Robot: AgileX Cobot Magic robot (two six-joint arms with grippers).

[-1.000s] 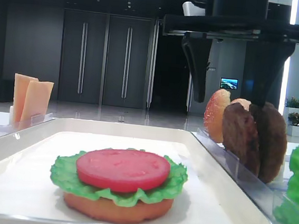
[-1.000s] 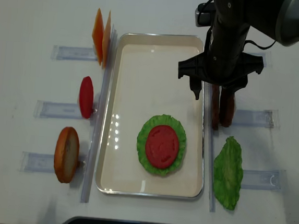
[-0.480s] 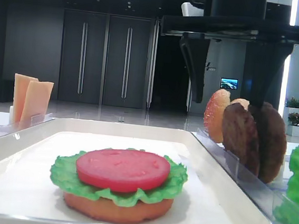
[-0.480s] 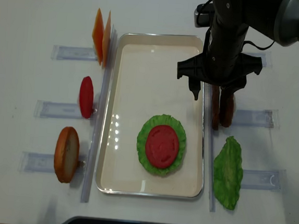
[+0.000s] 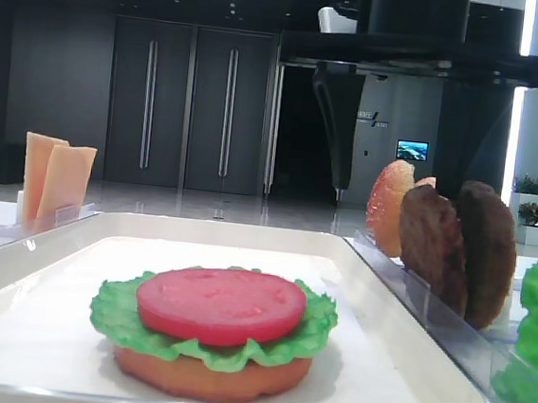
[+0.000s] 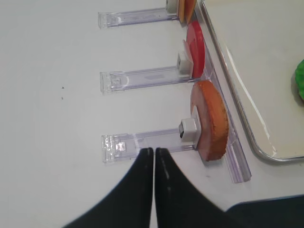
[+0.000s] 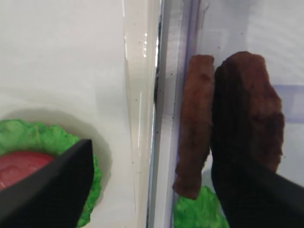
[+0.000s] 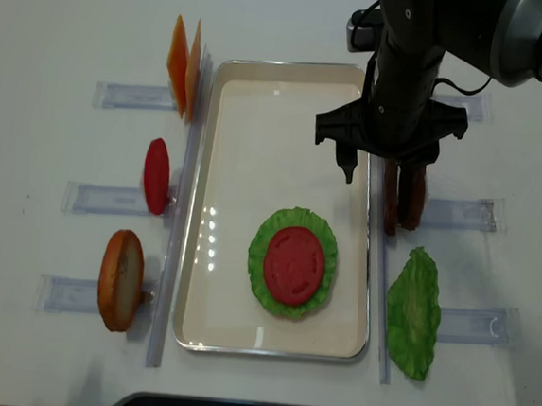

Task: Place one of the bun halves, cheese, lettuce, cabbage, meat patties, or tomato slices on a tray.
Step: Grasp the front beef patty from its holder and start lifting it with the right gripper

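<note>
- The right gripper [image 8: 385, 166] is hovering wide open and empty at upper right, straddling the tray-side one of the two meat patties [image 8: 402, 197] standing just right of the tray [image 8: 211, 255].
- The next move is likely lowering, then closing on one patty.
- The left gripper [image 6: 153, 156] is sitting closed, holding nothing.

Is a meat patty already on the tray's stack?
No: in the overhead view the stack on the tray ends with a tomato slice on lettuce, and both patties stand in their holder outside the rim.

Tray [image 8: 204, 207] is looking glossy white w/ shiny rim. Patties [image 7: 223, 118] are showing rough, matt brown. Tomato [image 5: 220, 304] is looking smooth, slight sheen. Lettuce [image 5: 115, 312] is reading as ruffled plastic. Holders [image 6: 142, 81] are looking clear plastic.
</note>
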